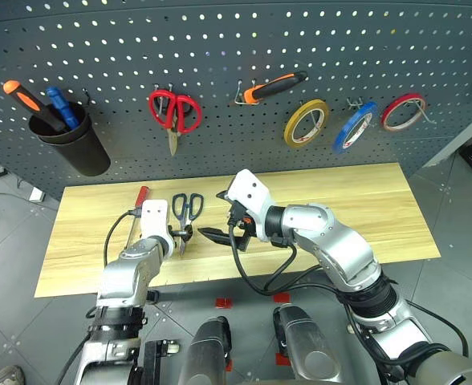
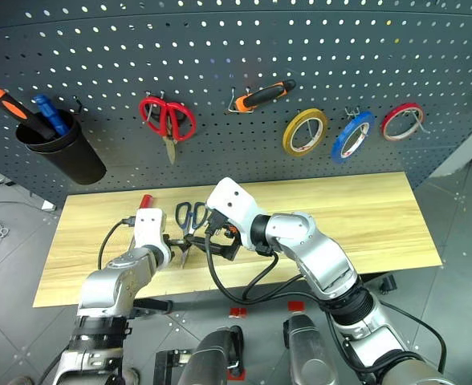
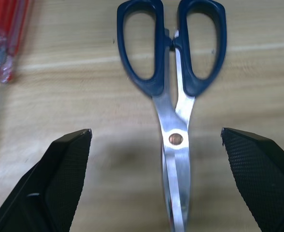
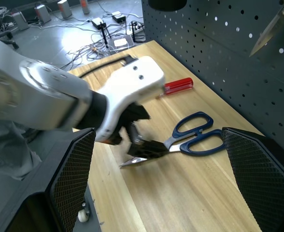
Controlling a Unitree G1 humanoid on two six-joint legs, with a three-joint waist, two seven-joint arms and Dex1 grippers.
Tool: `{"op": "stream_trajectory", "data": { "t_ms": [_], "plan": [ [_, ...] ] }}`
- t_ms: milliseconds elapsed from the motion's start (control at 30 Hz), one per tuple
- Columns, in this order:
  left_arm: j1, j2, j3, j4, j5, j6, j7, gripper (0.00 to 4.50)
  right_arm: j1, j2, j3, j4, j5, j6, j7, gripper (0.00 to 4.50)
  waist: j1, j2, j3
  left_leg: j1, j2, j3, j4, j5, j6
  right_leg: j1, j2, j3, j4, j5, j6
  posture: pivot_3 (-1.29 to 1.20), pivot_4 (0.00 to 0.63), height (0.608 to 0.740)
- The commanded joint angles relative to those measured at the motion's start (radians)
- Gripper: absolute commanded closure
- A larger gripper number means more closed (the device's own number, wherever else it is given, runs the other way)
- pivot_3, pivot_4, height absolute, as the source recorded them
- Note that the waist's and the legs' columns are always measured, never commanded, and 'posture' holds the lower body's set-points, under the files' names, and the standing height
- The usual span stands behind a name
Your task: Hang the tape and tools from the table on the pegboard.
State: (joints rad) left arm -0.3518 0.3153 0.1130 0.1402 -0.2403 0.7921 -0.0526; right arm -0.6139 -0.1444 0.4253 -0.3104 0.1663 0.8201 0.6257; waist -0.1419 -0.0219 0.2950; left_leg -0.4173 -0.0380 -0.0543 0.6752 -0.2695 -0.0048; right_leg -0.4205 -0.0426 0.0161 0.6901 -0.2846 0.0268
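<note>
The pegboard (image 1: pixel 220 72) rises behind my desk (image 1: pixel 364 208) and carries the blue tape (image 1: pixel 354 127) on a hook toward 2 o'clock, between a yellow tape roll (image 1: pixel 306 122) and a red tape roll (image 1: pixel 403 111). An orange-and-black tool hangs at 12 o'clock, with red-handled scissors (image 1: pixel 174 112) to its left. A black cup (image 1: pixel 74 140) at 10 o'clock holds two screwdrivers. On the desk lie the dark-handled scissors (image 3: pixel 173 87), handles toward the pegboard, and the red-handled screwdriver (image 3: pixel 4 38) just beside them at 9 o'clock. My left tool (image 3: pixel 156 159) hangs wide open, one finger on each side of the blades, not touching them. My right tool (image 4: pixel 156 193) stands open too, empty, near the left one.
</note>
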Motion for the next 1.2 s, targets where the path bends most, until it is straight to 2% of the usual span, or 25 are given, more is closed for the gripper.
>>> {"op": "stream_trajectory", "data": {
  "t_ms": [33, 133, 367, 433, 600, 767, 900, 967, 1067, 1200],
  "plan": [
    [-0.038, -0.016, 0.007, 0.105, 0.026, -0.047, -0.004, 0.37, -0.026, 0.015, -0.004, -0.054, 0.021, 0.008, -0.010, 0.00, -0.002, 0.000, 0.000, 0.000, 0.000, 0.000, 0.000, 0.000, 0.000, 0.000, 0.000, 0.000, 0.000, 0.000, 0.000, -0.28, 0.332, 0.740],
    [-0.070, -0.021, -0.003, 0.180, 0.041, -0.082, -0.022, 1.19, -0.045, 0.017, -0.016, -0.054, 0.026, 0.021, -0.021, 0.00, -0.004, 0.000, 0.000, 0.000, 0.000, 0.000, 0.000, 0.000, 0.000, 0.000, 0.000, 0.000, 0.000, 0.000, 0.000, -0.29, 0.333, 0.740],
    [-0.065, -0.004, -0.014, 0.212, 0.075, -0.147, -0.069, 3.47, -0.074, 0.003, -0.054, -0.057, 0.039, 0.068, -0.046, 0.00, -0.007, 0.000, 0.000, 0.000, 0.000, 0.000, 0.000, 0.000, 0.000, 0.000, -0.001, 0.000, 0.000, 0.000, 0.000, -0.30, 0.335, 0.740],
    [-0.055, 0.000, -0.008, 0.206, 0.073, -0.153, -0.082, 3.85, -0.075, -0.010, -0.062, -0.068, 0.043, 0.081, -0.044, 0.00, -0.007, 0.000, 0.000, 0.000, 0.000, 0.000, 0.000, 0.000, 0.000, 0.000, -0.001, 0.000, 0.000, 0.000, 0.000, -0.31, 0.337, 0.740],
    [0.019, 0.016, -0.007, 0.053, 0.052, -0.162, -0.141, 3.93, -0.050, -0.078, -0.074, -0.133, 0.045, 0.068, -0.029, 0.00, -0.019, 0.000, 0.001, 0.000, 0.000, 0.000, 0.000, 0.000, 0.000, 0.000, -0.001, 0.000, -0.001, 0.000, 0.000, -0.32, 0.347, 0.740],
    [0.231, 0.068, 0.001, -0.321, 0.018, -0.176, -0.229, 3.94, 0.045, -0.163, -0.106, -0.246, 0.024, -0.116, -0.014, 0.00, -0.027, -0.005, 0.009, -0.002, 0.001, 0.000, -0.002, -0.001, 0.000, 0.000, -0.001, 0.000, -0.005, 0.000, 0.000, -0.32, 0.346, 0.740],
    [0.444, 0.111, 0.017, -0.648, 0.011, -0.223, -0.273, 3.94, 0.106, -0.196, -0.203, -0.303, 0.163, -0.151, 0.068, 0.00, -0.028, -0.006, 0.013, -0.001, 0.001, 0.000, -0.006, -0.001, 0.000, 0.001, -0.001, 0.001, -0.008, 0.000, 0.001, -0.30, 0.340, 0.740],
    [0.507, 0.100, 0.028, -0.770, 0.008, -0.252, -0.263, 3.94, 0.112, -0.195, -0.229, -0.311, 0.193, -0.163, 0.071, 0.00, -0.024, -0.005, 0.014, 0.000, 0.001, 0.000, -0.009, -0.001, 0.000, 0.000, -0.001, 0.001, -0.009, 0.000, 0.000, -0.29, 0.339, 0.740],
    [0.548, 0.105, 0.047, -0.907, 0.040, -0.302, -0.244, 3.94, 0.104, -0.179, -0.257, -0.308, 0.228, -0.177, 0.059, 0.00, -0.018, -0.005, 0.015, 0.000, 0.001, 0.000, -0.010, 0.000, 0.001, 0.000, -0.002, 0.000, -0.009, 0.001, 0.000, -0.28, 0.337, 0.740],
    [0.519, 0.125, 0.073, -0.984, 0.064, -0.342, -0.238, 3.94, 0.078, -0.155, -0.260, -0.280, 0.227, -0.222, 0.035, 0.00, -0.010, -0.005, 0.015, 0.000, 0.001, 0.001, -0.009, 0.000, 0.001, 0.001, -0.002, 0.000, -0.009, 0.001, -0.001, -0.26, 0.335, 0.740]
  ]
}}
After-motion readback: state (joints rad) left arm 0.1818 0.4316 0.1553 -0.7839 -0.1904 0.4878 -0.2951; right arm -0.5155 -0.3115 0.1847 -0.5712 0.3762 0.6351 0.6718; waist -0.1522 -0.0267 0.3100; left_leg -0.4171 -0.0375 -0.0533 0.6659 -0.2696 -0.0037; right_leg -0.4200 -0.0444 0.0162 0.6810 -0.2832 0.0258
